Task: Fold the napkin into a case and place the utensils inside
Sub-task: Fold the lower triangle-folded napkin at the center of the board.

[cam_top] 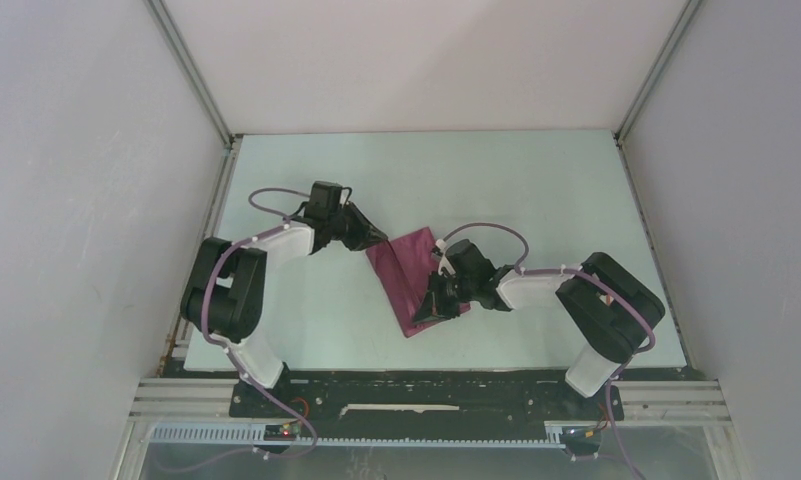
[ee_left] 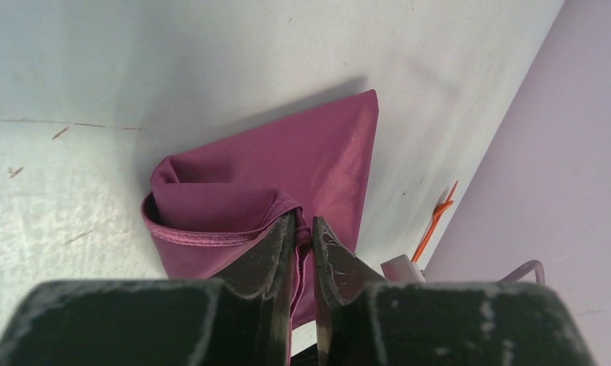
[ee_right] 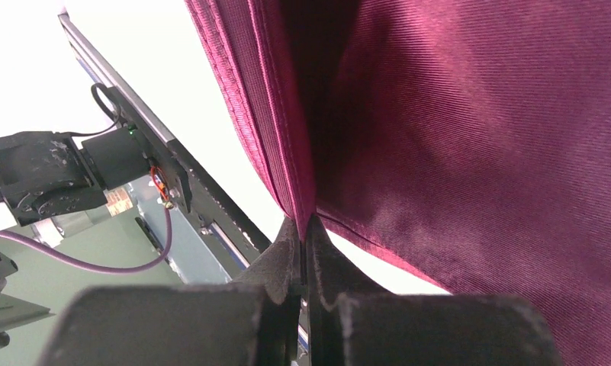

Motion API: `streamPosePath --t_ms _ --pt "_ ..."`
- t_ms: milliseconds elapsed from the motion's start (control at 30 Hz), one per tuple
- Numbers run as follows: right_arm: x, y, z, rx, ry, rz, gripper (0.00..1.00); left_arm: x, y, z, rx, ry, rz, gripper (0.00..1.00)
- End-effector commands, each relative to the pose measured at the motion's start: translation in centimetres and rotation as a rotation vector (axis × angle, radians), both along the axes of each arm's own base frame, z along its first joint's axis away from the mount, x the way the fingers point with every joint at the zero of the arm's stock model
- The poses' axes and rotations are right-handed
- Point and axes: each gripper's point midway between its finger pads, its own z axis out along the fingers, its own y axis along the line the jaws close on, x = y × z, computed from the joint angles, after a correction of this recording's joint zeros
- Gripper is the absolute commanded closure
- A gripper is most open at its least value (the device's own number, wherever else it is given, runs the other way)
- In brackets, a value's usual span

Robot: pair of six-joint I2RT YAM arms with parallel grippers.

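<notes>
Maroon cloth lies near the middle of the pale worktop (cam_top: 536,190), folded into a long strip that runs on a slant from its far end down toward the near edge. This is the napkin (cam_top: 408,275).

On the left, the left arm (cam_top: 231,285) reaches from the near-left corner toward the middle, and the left gripper (cam_top: 379,238) meets the napkin at the far-left corner of the strip. In the left wrist view, the left gripper (ee_left: 303,229) has its two dark fingers drawn close together with a small bunch of the hemmed edge nipped between the tips. The top layer of the napkin (ee_left: 302,160) is lifted there into a loose, open fold, and the rest lies flat beyond it. Further right in that view, past the cloth, a slim orange piece (ee_left: 436,219) shows just above a white part of the other arm. I cannot tell what it rests on.

On the right, the right gripper (cam_top: 431,308) sits at the near end of the strip, on its right-hand side, with the right arm (cam_top: 606,310) coming in from the near-right corner. In the right wrist view, the right gripper (ee_right: 303,229) has its fingers pressed together on the edge of the napkin (ee_right: 477,114), where several layers meet in a ridge. The cloth fills most of that view, and the near edge of the worktop shows at the left.
</notes>
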Motion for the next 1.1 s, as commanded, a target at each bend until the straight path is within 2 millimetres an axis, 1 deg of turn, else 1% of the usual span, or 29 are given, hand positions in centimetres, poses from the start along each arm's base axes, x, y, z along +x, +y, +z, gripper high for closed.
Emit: streamPosePath --t_ms 0,233,467,633,833,967,1067 --pt "0.5 -0.3 0.5 0.023 -0.026 -0.004 1.00 1.2 -1.2 0.4 0.013 -0.010 -0.012 0.82" --pt "0.8 -1.4 -0.3 -0.004 -0.028 -0.015 1.00 1.8 -2.0 -0.8 0.023 0.014 -0.025 0.83" --pt "0.8 -1.4 -0.6 -0.004 -0.030 -0.003 1.00 2.2 -2.8 -1.6 0.019 0.030 -0.048 0.84" --pt "0.8 -1.4 -0.6 -0.009 -0.038 -0.002 0.96 2.3 -3.2 -2.0 0.019 0.037 -0.062 0.84" --pt "0.7 -1.7 0.4 -0.038 -0.066 0.007 0.77 2.1 -3.5 -3.0 0.028 0.057 -0.076 0.85" --pt "0.7 -2.3 1.0 -0.086 -0.094 0.012 0.61 2.2 -4.0 -3.2 0.026 0.058 -0.091 0.85" --pt "0.6 -3.1 2.4 -0.141 -0.151 0.035 0.52 2.2 -4.2 -3.3 0.025 0.057 -0.100 0.85"
